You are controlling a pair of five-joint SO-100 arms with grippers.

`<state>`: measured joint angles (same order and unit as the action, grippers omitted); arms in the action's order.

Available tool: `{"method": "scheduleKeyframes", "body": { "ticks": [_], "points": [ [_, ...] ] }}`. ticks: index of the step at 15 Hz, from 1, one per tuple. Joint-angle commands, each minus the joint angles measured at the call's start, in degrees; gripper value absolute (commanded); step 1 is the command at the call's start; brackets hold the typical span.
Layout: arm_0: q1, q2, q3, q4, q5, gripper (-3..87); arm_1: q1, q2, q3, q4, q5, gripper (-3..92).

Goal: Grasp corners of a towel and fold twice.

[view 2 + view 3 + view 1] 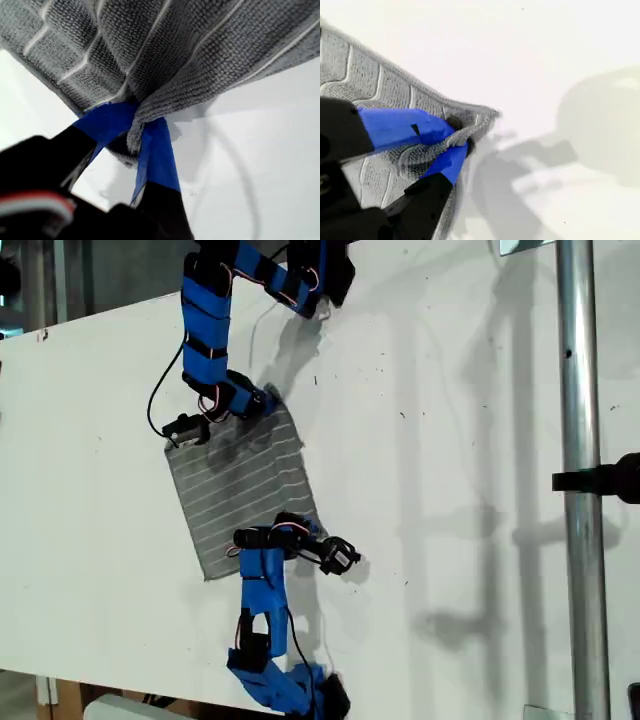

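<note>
The grey towel with thin white stripes lies flat on the white table. In the exterior view my first gripper sits at the towel's lower right corner. In the first wrist view that gripper is shut, with a bunched corner pinched between its blue fingers and the towel spreading beyond. My second gripper is at the towel's upper right corner in the exterior view. This gripper is also shut, and a pointed corner of the towel sticks out past its tips.
A metal pole with a black clamp stands at the exterior view's right. The table's edge runs along that view's lower left. Arm shadows fall on the table to the right of the towel in that view.
</note>
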<state>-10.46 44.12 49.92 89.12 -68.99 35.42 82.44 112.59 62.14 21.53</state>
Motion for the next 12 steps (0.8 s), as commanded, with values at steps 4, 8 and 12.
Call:
{"method": "scheduleKeyframes", "body": {
  "ticks": [4, 8, 12],
  "points": [
    [2.55, 6.15, -1.05, 2.64, -0.09, -2.9, -2.46, 5.36, 1.67, 2.55, 2.72, -0.2],
    [10.63, 13.97, 0.97, 4.48, -1.14, -2.9, -19.86, 17.93, 4.22, 8.0, 17.75, -0.2],
    [23.03, 16.79, 3.16, 5.1, -5.98, -2.9, -43.24, 19.86, -2.64, 8.79, 36.21, -0.2]
  ]
}}
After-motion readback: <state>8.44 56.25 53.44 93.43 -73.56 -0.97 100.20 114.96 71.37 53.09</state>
